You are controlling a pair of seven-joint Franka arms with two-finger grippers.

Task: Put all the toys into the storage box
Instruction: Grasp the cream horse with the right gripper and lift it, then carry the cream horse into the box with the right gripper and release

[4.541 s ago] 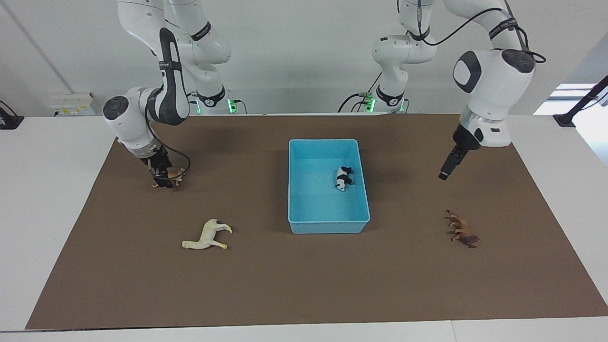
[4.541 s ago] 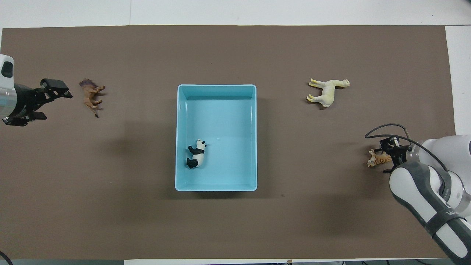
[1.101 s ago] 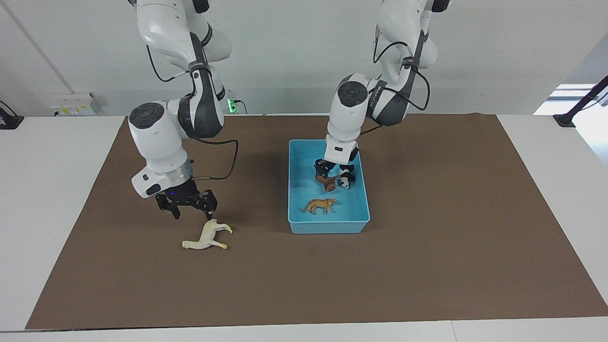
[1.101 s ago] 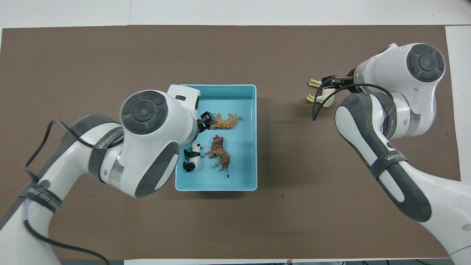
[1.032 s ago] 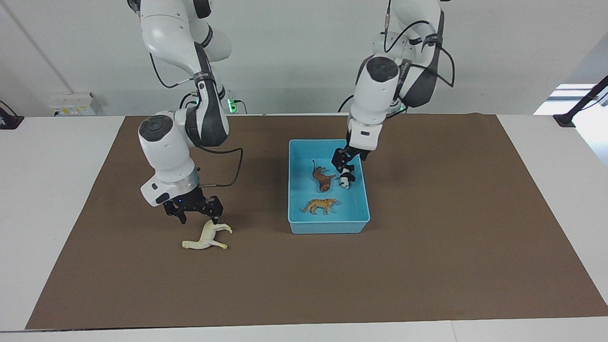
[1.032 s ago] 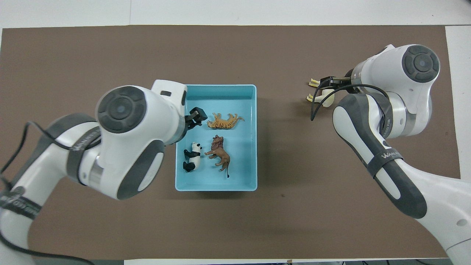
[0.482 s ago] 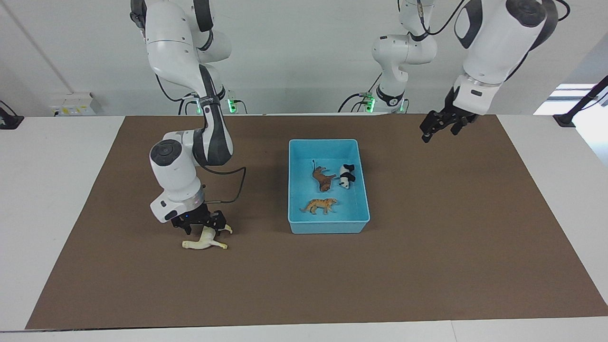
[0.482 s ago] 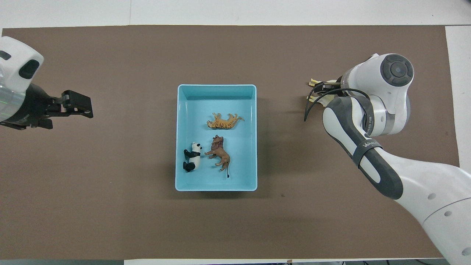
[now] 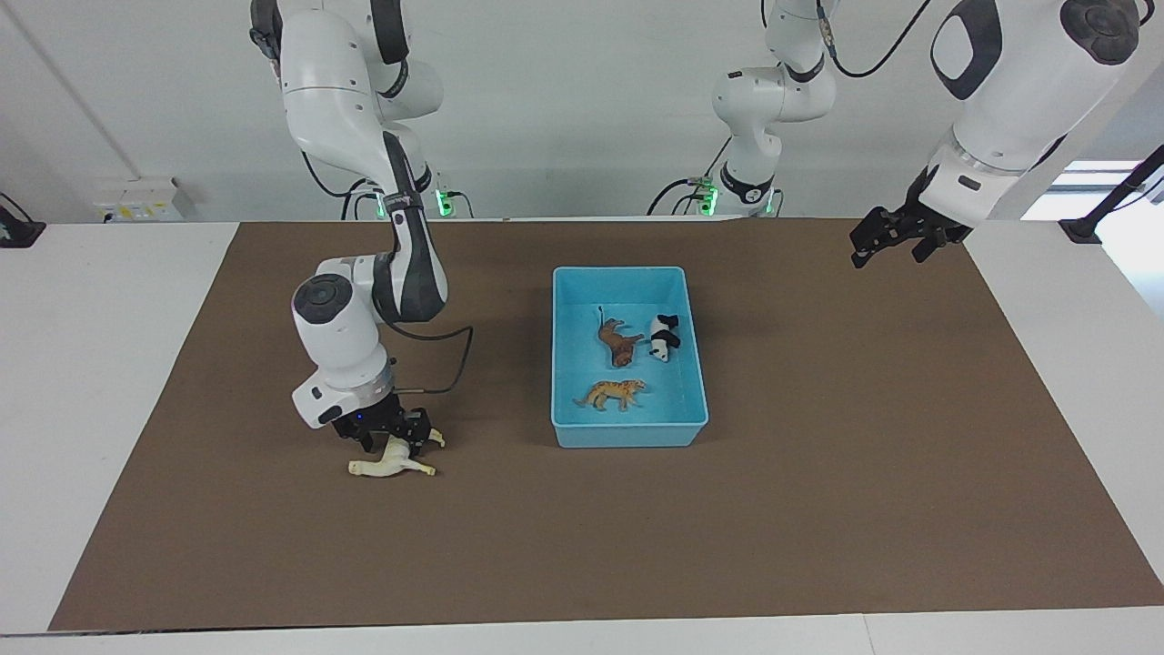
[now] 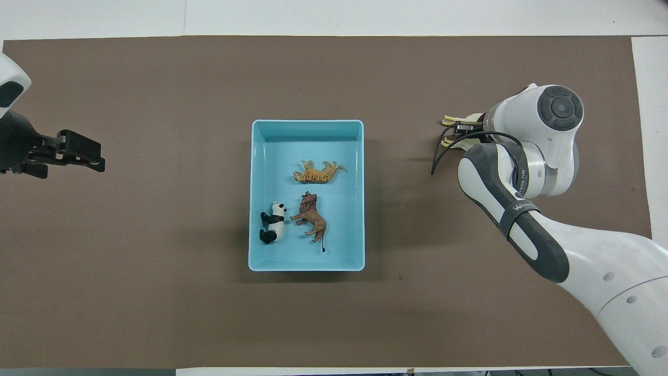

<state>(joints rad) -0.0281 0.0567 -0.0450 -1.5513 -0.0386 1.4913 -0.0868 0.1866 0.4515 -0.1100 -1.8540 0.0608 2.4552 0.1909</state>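
Light blue plastic storage box [image 9: 556,364] is sitting mid-bench on a brown mat [image 9: 818,509], holding the brown lion [image 9: 619,342], black-and-white panda [image 9: 664,337] and orange tiger [image 9: 615,393]. Cream-white horse figurine [image 9: 389,464] is lying toward the right arm's end, largely hidden overhead by the right claw [image 9: 391,442], which is closing around its body. Left claw [image 9: 895,238] is hanging wide, empty, over the mat's other end. White bench [image 9: 82,364] is bordering the mat; pale wall above.
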